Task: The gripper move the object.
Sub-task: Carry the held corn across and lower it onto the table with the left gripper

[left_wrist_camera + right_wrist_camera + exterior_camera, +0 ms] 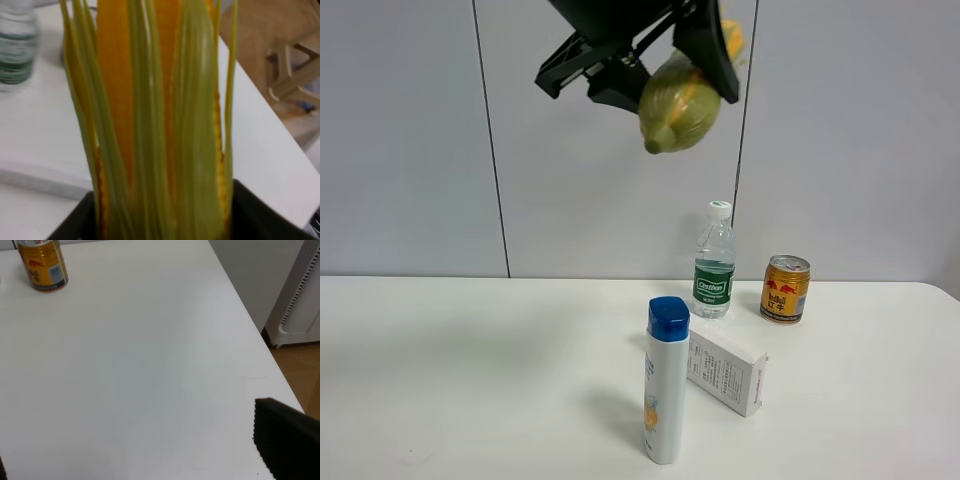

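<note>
- High above the tabletop (470,350), the left gripper (672,88) held the corn (685,112) clamped in its jaws.
- The right gripper (130,440) hung over the tabletop's right side, jaws apart.

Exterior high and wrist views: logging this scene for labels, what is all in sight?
table: one, white
ear of corn: one, yellow-green, held high above the table
water bottle: one, clear, green label, table's back
can: one, gold, right of the water bottle
white bottle: one, blue cap, upright in front
box: one, white, beside the white bottle
left gripper: one, black, shut on the corn
right gripper: one, black, open above the table
</note>
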`<state>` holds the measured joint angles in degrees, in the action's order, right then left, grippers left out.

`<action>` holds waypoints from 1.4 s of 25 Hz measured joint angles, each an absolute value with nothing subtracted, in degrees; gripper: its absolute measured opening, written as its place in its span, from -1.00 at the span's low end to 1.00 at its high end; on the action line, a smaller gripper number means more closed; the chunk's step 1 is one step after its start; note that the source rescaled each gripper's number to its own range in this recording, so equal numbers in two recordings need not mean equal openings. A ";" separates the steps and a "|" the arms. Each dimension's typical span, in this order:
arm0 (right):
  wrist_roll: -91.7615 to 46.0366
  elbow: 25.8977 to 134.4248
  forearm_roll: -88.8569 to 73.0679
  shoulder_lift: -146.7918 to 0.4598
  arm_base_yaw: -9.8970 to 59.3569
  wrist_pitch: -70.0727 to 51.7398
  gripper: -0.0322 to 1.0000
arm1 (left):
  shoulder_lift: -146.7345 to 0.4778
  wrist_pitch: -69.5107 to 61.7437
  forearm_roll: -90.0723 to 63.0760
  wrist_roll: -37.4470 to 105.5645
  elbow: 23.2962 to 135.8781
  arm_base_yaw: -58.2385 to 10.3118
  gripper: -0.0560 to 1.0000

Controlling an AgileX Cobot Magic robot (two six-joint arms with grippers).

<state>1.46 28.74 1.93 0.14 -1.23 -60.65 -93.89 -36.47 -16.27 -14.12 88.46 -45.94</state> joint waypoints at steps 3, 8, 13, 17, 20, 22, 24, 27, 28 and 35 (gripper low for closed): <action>1.46 28.74 1.93 0.14 -1.23 -60.65 1.00 | -94.08 -34.29 -16.27 -11.25 88.46 -49.99 -0.83; 1.46 28.74 1.93 0.14 -1.23 -60.65 1.00 | -95.58 -29.39 -16.27 -5.62 88.46 -55.13 -0.83; 1.46 28.74 1.93 0.14 -1.23 -60.65 1.00 | -97.57 -21.49 -17.26 -4.27 88.46 -58.96 -0.83; 1.46 28.74 1.93 0.14 -1.23 -60.65 1.00 | -100.72 -14.80 -21.21 -6.54 88.46 -59.85 -0.83; 1.46 28.74 1.93 0.14 -1.23 -60.65 1.00 | -104.03 -11.55 -22.20 -7.72 88.46 -59.85 -0.83; 1.46 28.74 1.93 0.14 -1.23 -60.65 1.00 | -106.38 -10.24 -22.36 -8.96 88.46 -59.85 -0.83; 1.46 28.74 1.93 0.14 -1.23 -60.65 1.00 | -108.86 -8.99 -22.43 -10.59 88.46 -59.85 -0.83; 1.46 28.74 1.93 0.14 -1.23 -60.65 1.00 | -111.73 -8.03 -22.58 -11.53 88.46 -59.85 -0.83; 1.46 28.74 1.93 0.14 -1.23 -60.65 1.00 | -112.42 -7.97 -22.58 -11.53 88.46 -59.85 -0.83; 1.46 28.74 1.93 0.14 -1.23 -60.65 1.00 | -114.38 -5.33 -21.72 -11.76 88.87 -59.85 -0.83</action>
<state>1.46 28.74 1.93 0.14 -1.23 -60.65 -114.38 -5.33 -21.72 -11.76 88.87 -59.85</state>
